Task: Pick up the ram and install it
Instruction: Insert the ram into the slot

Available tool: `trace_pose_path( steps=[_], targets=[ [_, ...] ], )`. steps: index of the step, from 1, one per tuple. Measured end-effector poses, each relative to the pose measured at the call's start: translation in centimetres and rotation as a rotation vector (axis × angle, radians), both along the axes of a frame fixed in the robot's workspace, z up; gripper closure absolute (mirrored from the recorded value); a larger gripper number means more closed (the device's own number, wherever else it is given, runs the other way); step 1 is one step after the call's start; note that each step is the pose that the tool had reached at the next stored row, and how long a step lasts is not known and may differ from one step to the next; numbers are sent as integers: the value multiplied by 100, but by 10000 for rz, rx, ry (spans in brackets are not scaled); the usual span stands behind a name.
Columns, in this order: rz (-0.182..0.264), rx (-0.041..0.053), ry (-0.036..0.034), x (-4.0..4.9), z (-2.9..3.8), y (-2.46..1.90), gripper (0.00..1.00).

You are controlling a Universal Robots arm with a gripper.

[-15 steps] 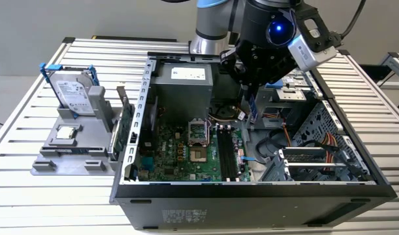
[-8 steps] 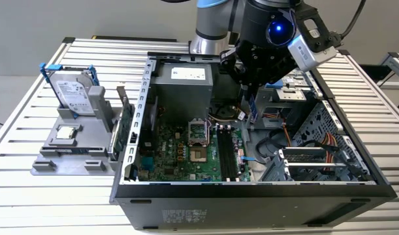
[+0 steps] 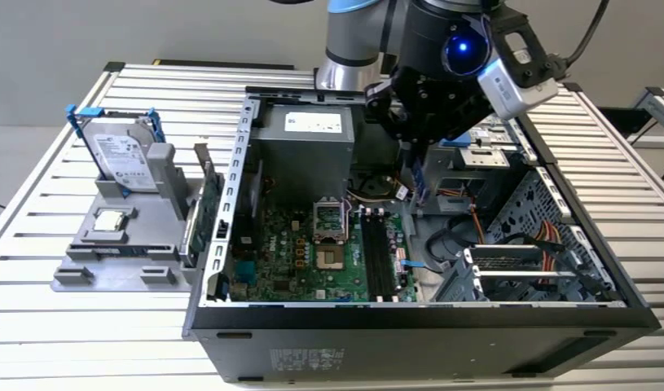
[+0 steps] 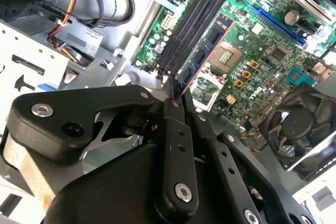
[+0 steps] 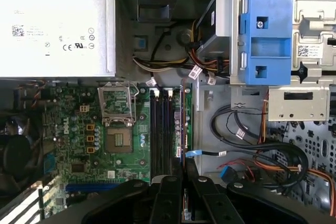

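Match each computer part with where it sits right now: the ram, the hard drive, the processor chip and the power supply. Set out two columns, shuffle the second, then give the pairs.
Parts
1. ram
2. hard drive
3. processor chip
4. power supply

Places
A. lying flat on the grey holder, outside the case
B. mounted inside the case, next to the motherboard
C. clamped in the gripper, above the motherboard
D. standing upright in the grey holder

Pairs: 1-C, 2-D, 3-A, 4-B
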State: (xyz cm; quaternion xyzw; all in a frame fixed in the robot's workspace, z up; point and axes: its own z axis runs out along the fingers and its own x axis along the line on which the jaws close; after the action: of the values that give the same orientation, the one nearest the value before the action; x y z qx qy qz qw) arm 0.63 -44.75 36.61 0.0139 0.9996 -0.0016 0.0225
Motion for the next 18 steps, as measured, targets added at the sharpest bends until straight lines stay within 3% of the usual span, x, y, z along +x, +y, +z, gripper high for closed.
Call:
trace_pose_path(
  steps=[3, 12, 18],
  targets=[
    [-53, 0, 49, 0, -2, 0, 100],
    [-82, 107, 49, 5, -8, 0, 100],
    [-475, 112, 48, 5, -12, 0, 100]
  ],
)
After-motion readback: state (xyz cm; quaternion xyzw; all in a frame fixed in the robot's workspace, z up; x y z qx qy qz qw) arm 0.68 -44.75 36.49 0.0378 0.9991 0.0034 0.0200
